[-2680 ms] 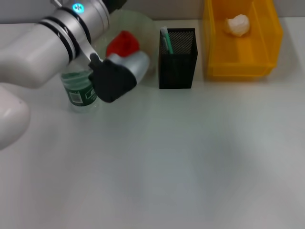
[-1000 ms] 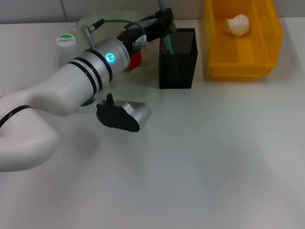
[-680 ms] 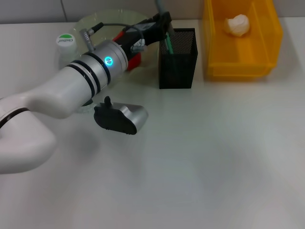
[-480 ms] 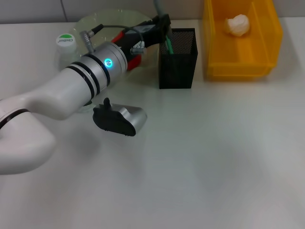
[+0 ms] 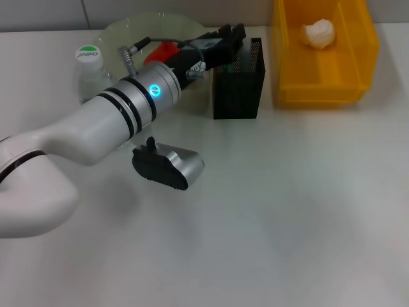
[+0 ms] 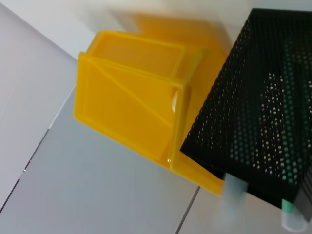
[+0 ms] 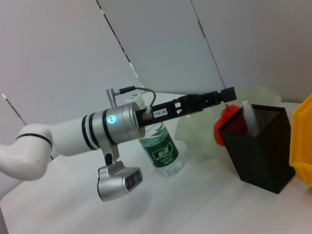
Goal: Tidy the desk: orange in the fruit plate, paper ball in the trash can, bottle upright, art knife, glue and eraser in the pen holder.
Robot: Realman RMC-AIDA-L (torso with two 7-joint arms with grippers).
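Observation:
My left gripper (image 5: 231, 33) hangs nearly closed just above the black mesh pen holder (image 5: 238, 89), also seen in the right wrist view (image 7: 227, 94). A pale stick (image 7: 248, 119) stands in the holder (image 7: 263, 151) between the fingertips. The left wrist view shows the holder (image 6: 263, 107) with a grey stick (image 6: 233, 194) and a green-tipped one (image 6: 291, 217). The orange (image 5: 165, 50) lies in the fruit plate (image 5: 137, 29). The bottle (image 5: 89, 57) stands upright. The paper ball (image 5: 318, 33) lies in the trash can (image 5: 319, 86). The eraser is out of view.
My left arm's wrist camera housing (image 5: 167, 167) hangs low over the table in front of the plate. The trash can stands close to the right of the pen holder. My right arm is out of the head view.
My left gripper held a grey stick above the pen holder. It has moved right over the holder, and the stick is still in its fingers.

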